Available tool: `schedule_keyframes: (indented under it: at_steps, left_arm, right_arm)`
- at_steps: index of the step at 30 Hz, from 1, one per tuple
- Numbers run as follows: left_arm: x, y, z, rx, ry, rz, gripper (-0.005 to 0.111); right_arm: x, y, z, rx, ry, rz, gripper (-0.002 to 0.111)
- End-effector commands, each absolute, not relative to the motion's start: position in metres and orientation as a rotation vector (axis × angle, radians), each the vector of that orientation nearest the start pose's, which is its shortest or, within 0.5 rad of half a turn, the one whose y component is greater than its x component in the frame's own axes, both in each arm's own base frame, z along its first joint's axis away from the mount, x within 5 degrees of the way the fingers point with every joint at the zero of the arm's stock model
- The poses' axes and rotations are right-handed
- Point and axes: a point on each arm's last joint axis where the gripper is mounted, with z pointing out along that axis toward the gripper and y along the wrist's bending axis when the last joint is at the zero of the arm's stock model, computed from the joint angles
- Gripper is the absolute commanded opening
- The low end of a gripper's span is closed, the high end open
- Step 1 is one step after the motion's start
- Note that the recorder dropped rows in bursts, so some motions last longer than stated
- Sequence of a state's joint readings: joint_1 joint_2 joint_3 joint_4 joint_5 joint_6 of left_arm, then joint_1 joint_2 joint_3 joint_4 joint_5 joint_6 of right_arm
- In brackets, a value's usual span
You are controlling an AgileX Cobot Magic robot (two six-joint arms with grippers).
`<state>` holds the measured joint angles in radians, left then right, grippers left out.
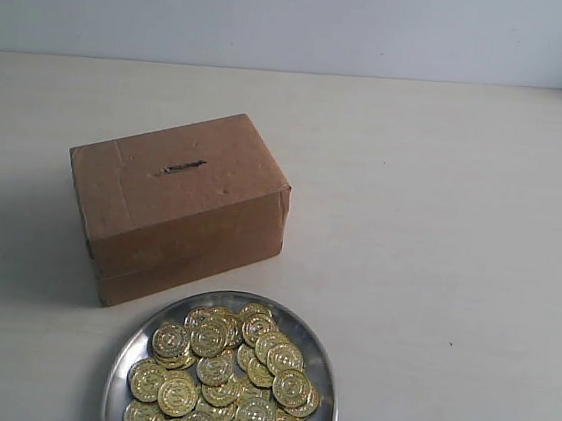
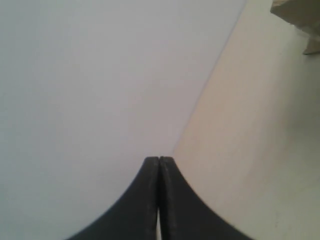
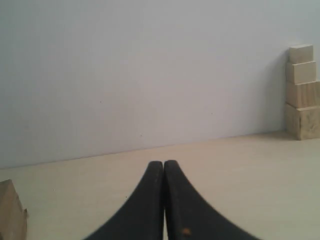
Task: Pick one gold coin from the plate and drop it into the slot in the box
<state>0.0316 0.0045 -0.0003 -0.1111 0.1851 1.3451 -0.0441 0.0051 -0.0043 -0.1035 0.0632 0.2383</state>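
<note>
In the exterior view a brown cardboard box (image 1: 176,205) stands left of centre, its thin dark slot (image 1: 182,169) on the top face. Just in front of it a shiny silver plate (image 1: 123,355) holds a heap of several gold coins (image 1: 223,380); the plate's front is cut off by the frame edge. Neither arm appears in the exterior view. My left gripper (image 2: 159,159) is shut with nothing between its black fingers, facing the wall and table edge. My right gripper (image 3: 163,163) is also shut and empty, high over the table. Neither wrist view shows the plate.
A stack of pale wooden blocks (image 3: 302,92) stands against the wall in the right wrist view, and a corner (image 3: 11,215) of the cardboard box shows at that view's left edge. The brown cardboard box (image 2: 297,17) shows at the edge of the left wrist view.
</note>
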Motion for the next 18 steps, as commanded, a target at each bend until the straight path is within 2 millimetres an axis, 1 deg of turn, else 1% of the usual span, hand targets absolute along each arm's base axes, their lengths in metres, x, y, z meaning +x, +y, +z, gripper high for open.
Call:
schedule_keyframes:
  at_steps: [1,2,5,8,12,15,18]
  left_arm:
    - [0.056,-0.003,0.192,0.809,1.564,0.680,0.000]
    - [0.055,-0.005,0.192,0.658,1.617,0.515,0.000]
    - [0.055,-0.007,0.189,0.388,1.716,0.243,0.000]
    - [0.054,-0.008,0.184,0.287,1.785,0.138,0.000]
    - [0.054,-0.008,0.184,0.287,1.785,0.138,0.000]
    - [0.054,-0.007,0.184,0.292,1.785,0.146,0.000]
    - [0.054,-0.006,0.184,0.325,1.786,0.200,0.000]
  right_arm:
    - [0.056,-0.004,0.203,0.152,1.585,0.055,0.000]
    - [0.056,-0.004,0.201,0.157,1.612,0.052,0.000]
    - [0.056,-0.004,0.198,0.163,1.646,0.048,0.000]
    - [0.056,-0.004,0.198,0.163,1.646,0.048,0.000]
    - [0.056,-0.004,0.196,0.203,1.661,0.095,0.000]
    - [0.056,-0.004,0.193,0.197,1.692,0.085,0.000]
    - [0.055,-0.004,0.191,0.085,1.721,-0.016,0.000]
